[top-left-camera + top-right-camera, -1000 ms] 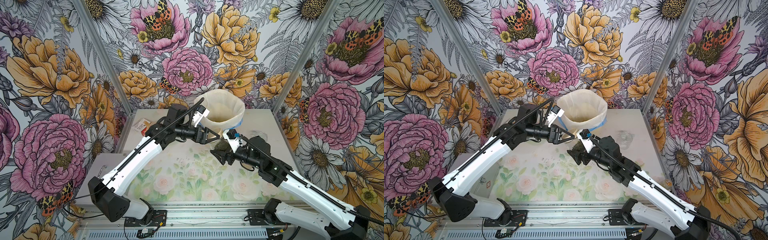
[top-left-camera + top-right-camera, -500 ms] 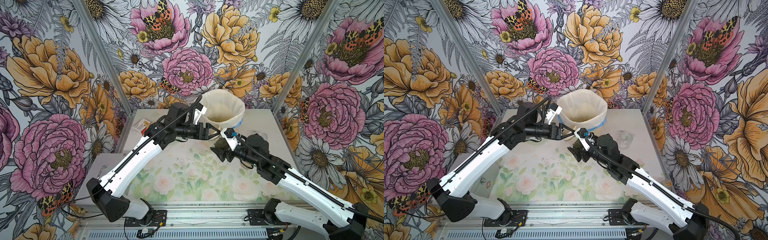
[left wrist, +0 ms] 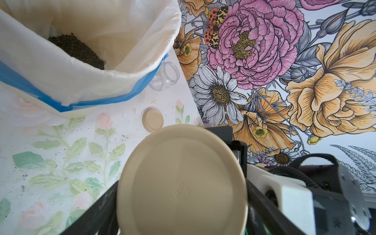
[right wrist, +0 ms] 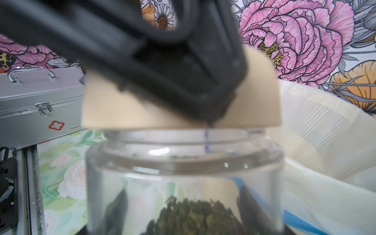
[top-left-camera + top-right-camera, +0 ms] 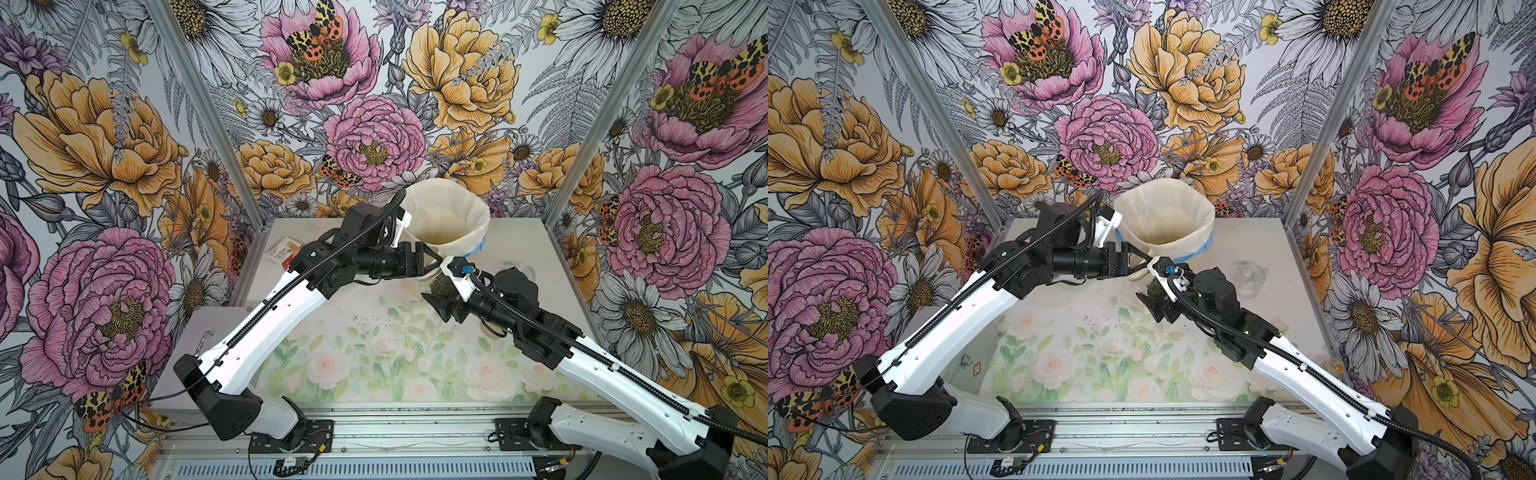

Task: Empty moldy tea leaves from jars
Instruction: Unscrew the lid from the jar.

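Right gripper and left gripper sit about where they were before; former grasps jar of moldy tea leaves steady while latter clamps lid, apparently to unscrew it.

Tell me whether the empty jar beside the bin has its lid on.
No, the empty jar shows an open mouth; a loose lid lies apart.

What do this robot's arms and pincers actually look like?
Two matching arms: the left arm and right arm have smooth white shells with black joints and bases. A ribbed black cable runs along each. The left gripper and right gripper are black two-fingered claws, each beside a white camera mount.
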